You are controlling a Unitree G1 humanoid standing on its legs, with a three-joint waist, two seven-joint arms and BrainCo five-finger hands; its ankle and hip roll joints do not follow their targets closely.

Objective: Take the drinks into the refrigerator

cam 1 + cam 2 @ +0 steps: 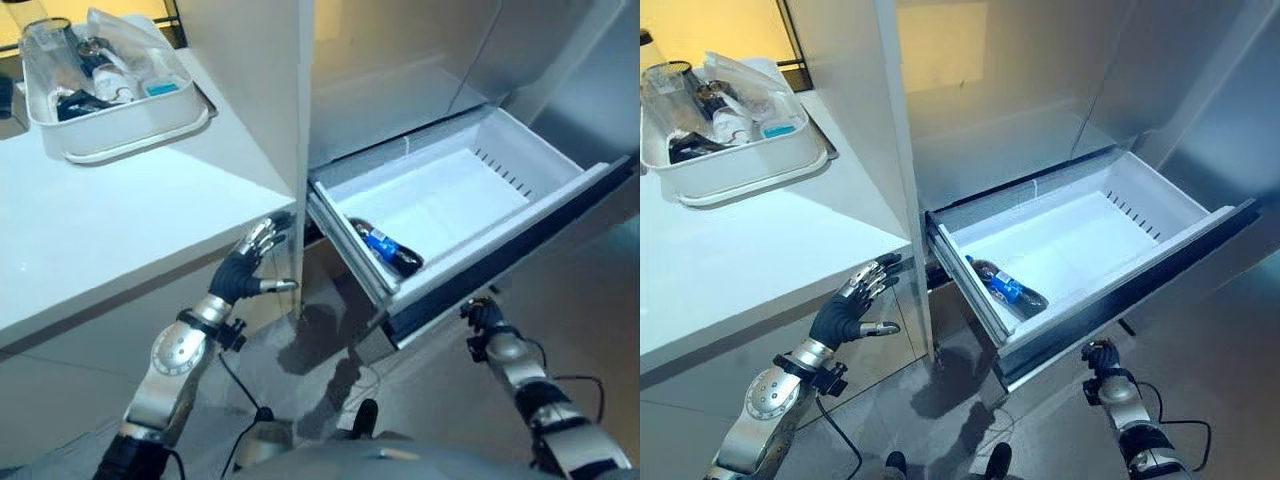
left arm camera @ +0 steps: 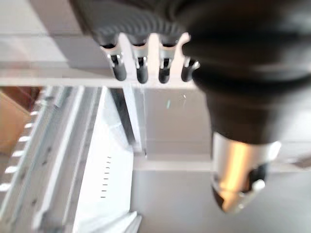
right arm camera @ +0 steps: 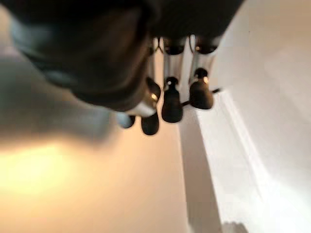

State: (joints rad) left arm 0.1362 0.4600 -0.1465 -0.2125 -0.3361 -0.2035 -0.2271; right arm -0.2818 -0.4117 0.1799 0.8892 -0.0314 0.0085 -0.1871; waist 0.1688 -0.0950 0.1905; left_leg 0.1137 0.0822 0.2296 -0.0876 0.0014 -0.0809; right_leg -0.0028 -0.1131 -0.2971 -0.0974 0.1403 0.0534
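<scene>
Drink bottle (image 1: 385,247): dark, with a blue label, lying on its side inside the pulled-out drawer, against the drawer's front wall near its left front corner. Neither hand touches it.

Drawer (image 1: 500,215): white inside with a dark front panel, drawn well out of the refrigerator; the bottle is the one thing lying in it.

Refrigerator (image 1: 1040,90): grey body standing just right of the bench, its lower drawer extended toward the robot.

Left hand (image 1: 252,262): raised in front of the bench's front right corner, beside the refrigerator's left edge. Fingers straight and spread, thumb apart, holding nothing.

Right hand (image 1: 1102,357): low, just under the dark front panel of the drawer near its middle. In its wrist view the fingers (image 3: 171,104) are bent, with tips pointing toward a white surface; whether they grip anything I cannot tell.

Bench (image 1: 120,220): white top, left of the refrigerator.

White tub (image 1: 735,165): on the bench at its far edge, holding a clear bag and assorted small items.
</scene>
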